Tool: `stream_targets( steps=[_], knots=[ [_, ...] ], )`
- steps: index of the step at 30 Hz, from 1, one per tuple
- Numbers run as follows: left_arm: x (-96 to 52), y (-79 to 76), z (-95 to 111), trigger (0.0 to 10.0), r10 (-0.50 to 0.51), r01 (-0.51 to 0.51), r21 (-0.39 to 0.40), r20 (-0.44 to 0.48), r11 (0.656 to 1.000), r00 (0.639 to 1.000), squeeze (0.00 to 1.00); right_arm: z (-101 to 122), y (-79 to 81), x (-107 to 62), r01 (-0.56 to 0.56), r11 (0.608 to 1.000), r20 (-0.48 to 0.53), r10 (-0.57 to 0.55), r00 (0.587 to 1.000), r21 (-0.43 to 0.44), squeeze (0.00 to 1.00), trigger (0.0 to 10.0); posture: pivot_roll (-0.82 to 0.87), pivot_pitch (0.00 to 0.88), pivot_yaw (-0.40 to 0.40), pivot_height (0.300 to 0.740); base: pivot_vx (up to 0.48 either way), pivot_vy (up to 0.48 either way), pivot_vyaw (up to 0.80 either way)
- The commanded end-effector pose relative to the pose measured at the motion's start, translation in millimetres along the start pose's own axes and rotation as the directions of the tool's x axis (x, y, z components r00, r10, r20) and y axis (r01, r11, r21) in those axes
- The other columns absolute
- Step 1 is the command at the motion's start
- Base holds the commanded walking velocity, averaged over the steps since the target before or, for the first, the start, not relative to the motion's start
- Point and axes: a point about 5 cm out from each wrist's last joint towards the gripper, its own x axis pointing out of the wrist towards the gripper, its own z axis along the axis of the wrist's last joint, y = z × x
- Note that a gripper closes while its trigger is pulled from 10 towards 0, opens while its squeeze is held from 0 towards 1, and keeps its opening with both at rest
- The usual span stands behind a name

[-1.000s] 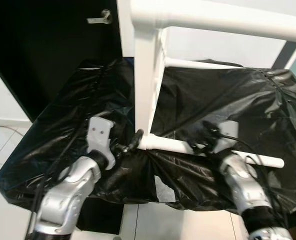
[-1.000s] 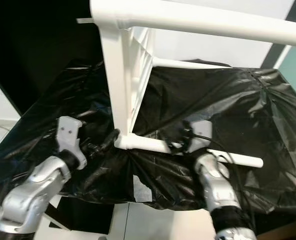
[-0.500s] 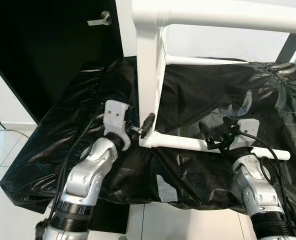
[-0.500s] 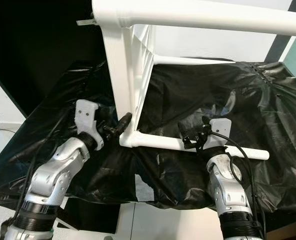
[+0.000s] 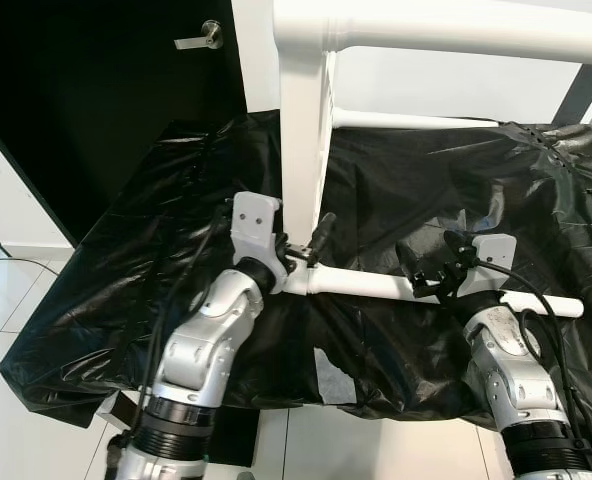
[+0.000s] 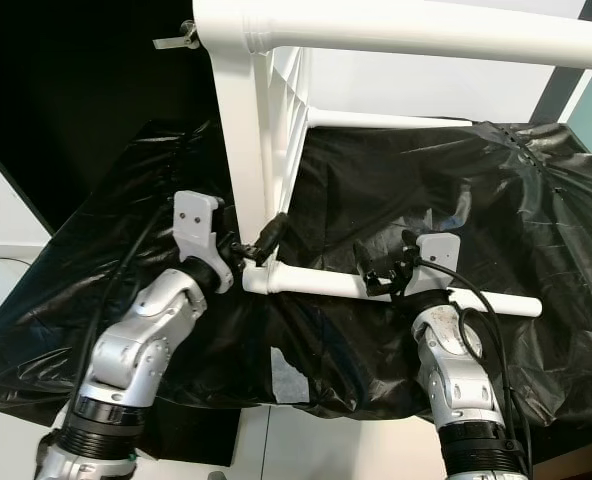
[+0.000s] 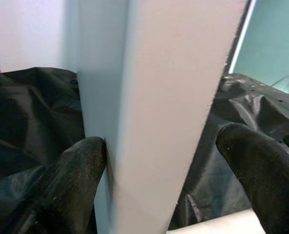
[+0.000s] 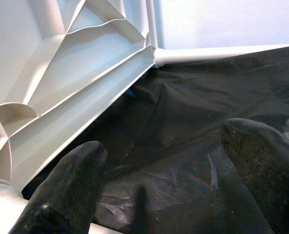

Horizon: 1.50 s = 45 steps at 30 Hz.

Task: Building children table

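Table (image 5: 306, 130), one white plastic piece tipped on its side, rests on the surface (image 5: 156, 250) draped in black plastic sheeting. Left gripper (image 7: 159, 161) fingers straddle its flat edge, spread, one pad touching. Right gripper (image 6: 381, 265) sits spread at one round leg (image 6: 396, 290).

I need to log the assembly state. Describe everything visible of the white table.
The white table looks like moulded plastic and stands on its side on the black sheeting. Round legs jut out level; ribs brace its underside. The left end effector straddles its edge; the right end effector, open, is at the lower leg.
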Motion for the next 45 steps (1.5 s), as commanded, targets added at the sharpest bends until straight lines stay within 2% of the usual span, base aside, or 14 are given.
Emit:
stream_targets(
  steps=[1, 3, 6, 11, 13, 19, 20, 25, 29, 31, 36, 37, 40, 45],
  knots=[
    [5.5, -3.3, 1, 10.0, 0.015, -0.015, -0.005, 0.015, 1.0, 1.0, 0.0, 1, 3.1, 1.2, -0.012, 1.0, -0.002, 0.012, 1.0, -0.001, 0.0, 10.0, -0.05, 0.0, 0.021, 0.74, 0.0, 0.0, 0.0],
    [8.6, -4.4, 2, 10.0, 0.036, -0.036, -0.003, 0.026, 0.999, 0.999, 0.0, 1, 3.2, 0.9, -0.012, 1.0, -0.002, 0.012, 1.0, -0.002, 0.0, 10.0, -0.05, 0.0, 0.02, 0.74, 0.0, 0.0, 0.0],
    [23.7, -10.5, 1, 10.0, 0.124, -0.126, 0.037, 0.056, 0.991, 0.991, 0.0, 2, 4.7, 0.5, -0.012, 1.0, -0.001, 0.012, 1.0, 0.001, 0.0, 10.0, -0.05, 0.0, 0.02, 0.74, 0.0, 0.0, 0.0],
    [42.7, -12.9, 3, 10.0, 0.203, -0.207, 0.041, 0.088, 0.978, 0.975, 0.0, 2, 6.2, 0.1, -0.01, 1.0, -0.001, 0.01, 1.0, 0.004, 0.0, 10.0, -0.06, 0.0, 0.026, 0.74, 0.0, 0.0, 0.0],
    [46.7, -9.4, 4, 10.0, 0.259, -0.261, 0.004, 0.096, 0.965, 0.961, 0.0, 2, 5.7, -1.5, -0.003, 1.0, -0.001, 0.003, 1.0, 0.004, 0.0, 10.0, -0.06, 0.0, 0.029, 0.74, 0.0, 0.0, 0.0],
    [50.1, -2.7, 2, 10.0, 0.334, -0.338, 0.003, 0.131, 0.941, 0.933, 0.0, 2, 6.6, -2.2, 0.005, 1.0, -0.002, -0.005, 1.0, 0.008, 0.0, 10.0, -0.07, 0.0, 0.034, 0.74, 0.0, 0.0, 0.0],
    [48.6, 2.3, 1, 0.0, 0.354, -0.356, -0.01, 0.142, 0.934, 0.924, 0.0, 2, 6.9, -2.6, 0.007, 1.0, -0.003, -0.007, 1.0, 0.009, 0.0, 10.0, -0.07, 0.0, 0.036, 0.74, 0.0, 0.0, 0.0],
    [39.9, 12.5, -1, 0.0, 0.323, -0.334, 0.047, 0.16, 0.942, 0.933, 0.0, -1, 7.3, -3.9, 0.01, 1.0, -0.008, -0.01, 1.0, 0.011, 0.0, 10.0, -0.06, 0.0, 0.037, 0.74, 0.0, 0.0, 0.0],
    [17.9, 27.4, 11, 0.0, 0.272, -0.298, 0.107, 0.206, 0.949, 0.94, 0.0, -4, 9.1, -2.8, 0.001, 1.0, -0.018, 0.0, 1.0, 0.013, 0.0, 10.0, -0.04, 0.0, 0.035, 0.74, 0.0, 0.0, 0.0],
    [6.1, 34.7, 17, 0.0, 0.274, -0.307, 0.129, 0.222, 0.943, 0.936, 0.0, -5, 9.3, -1.7, -0.005, 1.0, -0.021, 0.005, 1.0, 0.01, 0.0, 10.0, -0.04, 0.0, 0.032, 0.74, 0.0, 0.0, 0.0],
    [-42.6, 61.8, 40, 0.0, 0.376, -0.434, 0.197, 0.273, 0.879, 0.886, 0.0, -7, 13.6, 2.3, -0.044, 0.999, -0.033, 0.044, 0.998, 0.007, 0.0, 10.0, 0.0, 0.0, 0.008, 0.74, 0.0, 0.0, 0.0],
    [-42.6, 61.8, 40, 0.0, 0.376, -0.434, 0.197, 0.273, 0.879, 0.886, 0.0, -7, 13.6, 2.3, -0.044, 0.999, -0.033, 0.044, 0.998, 0.007, 0.0, 10.0, 0.0, 0.0, 0.008, 0.74, 0.0, 0.0, 0.0],
    [-63.8, 64.1, 43, 0.0, 0.43, -0.489, 0.203, 0.274, 0.848, 0.86, 0.0, -8, 14.3, 5.3, -0.063, 0.998, -0.037, 0.063, 0.997, 0.004, 0.0, 10.0, 0.02, 0.0, -0.006, 0.74, 0.0, 0.0, 0.0],
    [-78.9, 57.5, 36, 0.0, 0.456, -0.508, 0.202, 0.252, 0.838, 0.853, 0.0, -8, 15.6, 8.5, -0.085, 0.996, -0.044, 0.085, 0.995, 0.002, 0.0, 10.0, 0.03, 0.0, -0.012, 0.74, 0.0, 0.0, 0.0]
  ],
)
